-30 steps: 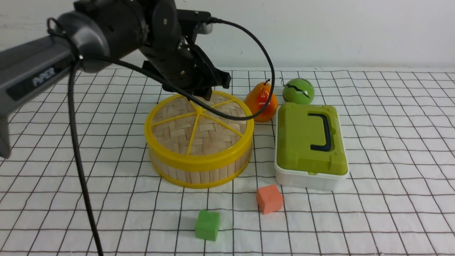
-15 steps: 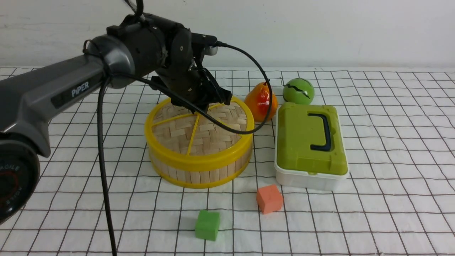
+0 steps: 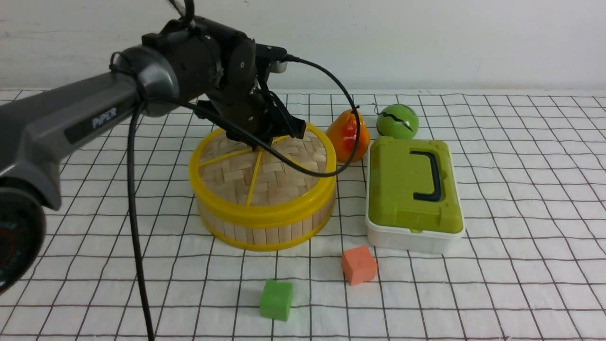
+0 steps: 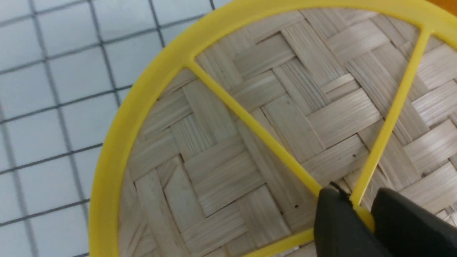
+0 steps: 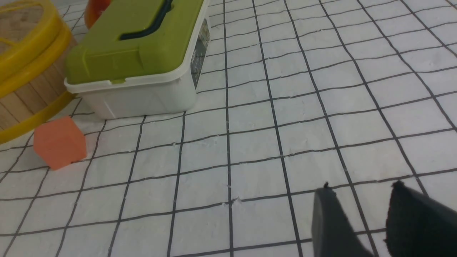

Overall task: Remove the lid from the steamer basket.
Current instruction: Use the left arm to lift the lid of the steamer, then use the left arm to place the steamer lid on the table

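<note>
The lid (image 3: 284,175), woven bamboo with a yellow rim and spokes, sits on the steamer basket (image 3: 265,232) at the table's middle, with its left side slightly raised. My left gripper (image 3: 262,142) is down on the lid's centre. In the left wrist view, my left gripper (image 4: 360,210) is shut on the yellow hub where the spokes of the lid (image 4: 221,164) meet. My right gripper (image 5: 360,189) is open and empty over the checked cloth, to the right of the basket (image 5: 25,92). It does not show in the front view.
A white box with a green top (image 3: 412,189) stands close to the basket's right. An orange pear (image 3: 348,135) and a green ball (image 3: 397,121) lie behind it. An orange cube (image 3: 359,264) and a green cube (image 3: 276,299) lie in front. My left arm's cable hangs across the lid.
My left gripper has come down onto the lid's hub and closed on it. Since half a second ago the lid has risen slightly and shifted a little left.
</note>
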Motion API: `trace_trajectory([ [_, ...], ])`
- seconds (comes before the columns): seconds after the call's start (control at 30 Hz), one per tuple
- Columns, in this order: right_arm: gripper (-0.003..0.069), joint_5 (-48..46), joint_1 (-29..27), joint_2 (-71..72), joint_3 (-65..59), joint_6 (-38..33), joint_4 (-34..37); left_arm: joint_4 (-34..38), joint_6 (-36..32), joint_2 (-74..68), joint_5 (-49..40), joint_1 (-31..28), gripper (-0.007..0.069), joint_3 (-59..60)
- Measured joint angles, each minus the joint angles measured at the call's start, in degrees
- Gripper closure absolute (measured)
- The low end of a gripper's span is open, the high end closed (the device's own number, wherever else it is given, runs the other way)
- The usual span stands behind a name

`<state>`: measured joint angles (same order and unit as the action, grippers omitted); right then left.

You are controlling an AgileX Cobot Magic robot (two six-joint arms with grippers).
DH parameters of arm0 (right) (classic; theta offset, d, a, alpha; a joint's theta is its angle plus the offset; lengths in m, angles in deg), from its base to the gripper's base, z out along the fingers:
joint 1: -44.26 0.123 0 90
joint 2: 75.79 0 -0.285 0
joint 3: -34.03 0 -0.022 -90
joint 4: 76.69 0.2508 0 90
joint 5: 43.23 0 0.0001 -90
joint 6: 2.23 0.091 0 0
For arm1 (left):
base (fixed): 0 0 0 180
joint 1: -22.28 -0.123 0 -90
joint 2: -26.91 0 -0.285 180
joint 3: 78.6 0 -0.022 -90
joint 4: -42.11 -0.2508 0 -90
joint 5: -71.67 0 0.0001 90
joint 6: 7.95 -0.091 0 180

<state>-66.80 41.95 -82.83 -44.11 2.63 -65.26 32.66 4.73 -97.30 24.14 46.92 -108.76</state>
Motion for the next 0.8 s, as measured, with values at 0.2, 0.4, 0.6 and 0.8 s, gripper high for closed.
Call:
trace_trajectory([
  [0.2, 0.0419, 0.0, 0.0, 0.0, 0.0, 0.0, 0.0, -3.6, 0.0, 12.0, -1.7, -2.9, 0.0518, -0.3],
  [0.4, 0.0419, 0.0, 0.0, 0.0, 0.0, 0.0, 0.0, -4.4, 0.6, 15.9, -2.9, -14.3, 0.0518, 7.5],
  [0.6, 0.0419, 0.0, 0.0, 0.0, 0.0, 0.0, 0.0, -3.3, 6.8, 11.4, 5.5, -22.0, 0.0518, 19.2],
  [0.8, 0.0419, 0.0, 0.0, 0.0, 0.0, 0.0, 0.0, -2.9, 8.2, 5.8, 9.9, -22.4, 0.0507, 20.2],
])
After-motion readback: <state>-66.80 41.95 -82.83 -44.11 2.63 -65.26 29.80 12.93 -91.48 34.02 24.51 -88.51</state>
